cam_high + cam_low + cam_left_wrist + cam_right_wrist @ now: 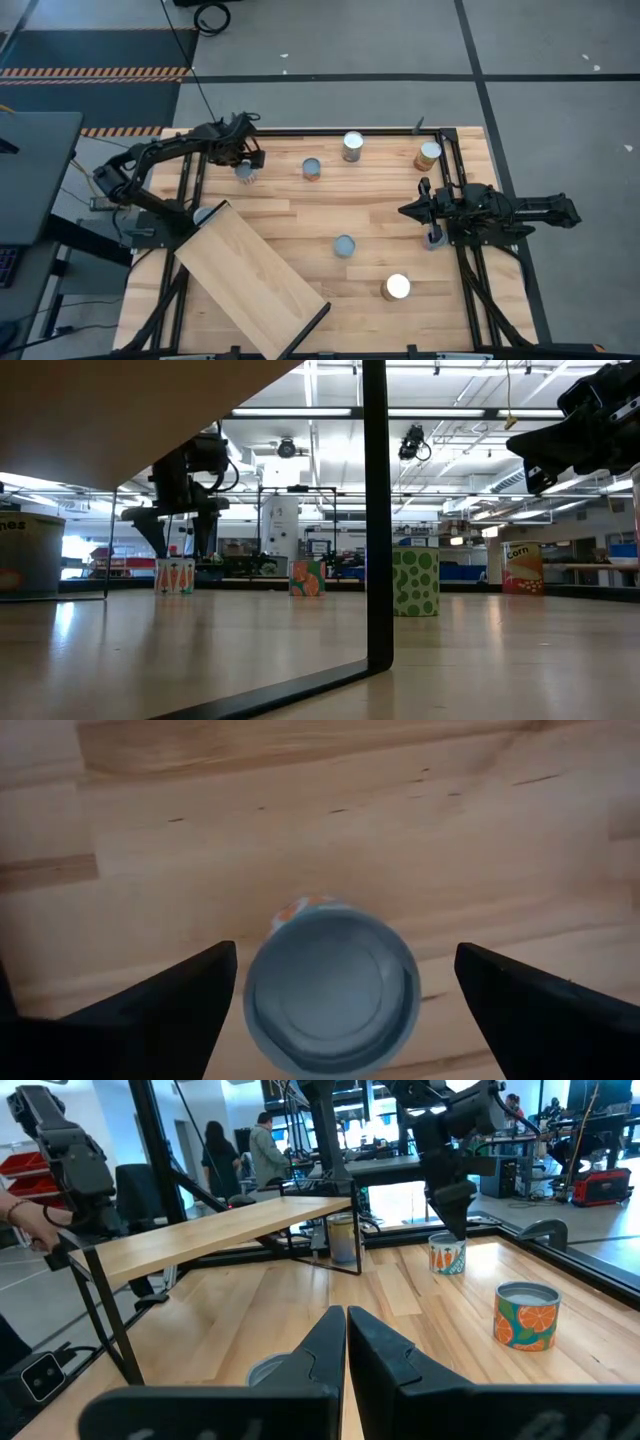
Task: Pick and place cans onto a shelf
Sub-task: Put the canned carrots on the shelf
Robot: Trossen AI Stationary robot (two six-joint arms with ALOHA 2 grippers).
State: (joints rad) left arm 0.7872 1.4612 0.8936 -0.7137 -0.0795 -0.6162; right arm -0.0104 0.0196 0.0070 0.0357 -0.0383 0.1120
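Observation:
A carrot-labelled can [330,992] with a grey-blue top stands upright on the table at the far left [245,172]. My left gripper [246,163] is open right over it and points down. One finger [170,1010] stands on each side of the can, apart from it. Other cans stand on the table: an orange-labelled one [312,168], one at the far edge [352,146], a gold-topped one [428,155], a grey-blue one [343,245] and a bright white one [396,288]. The pale wood shelf [250,272] lies slantwise at the near left. My right gripper [405,211] is shut and empty at the right.
The shelf stands raised on dark legs [377,510], and a can [204,213] shows at its far corner. Another can [433,238] stands by my right arm. Dark frame rails [465,250] run along the table's sides. People show in the room behind [262,1148].

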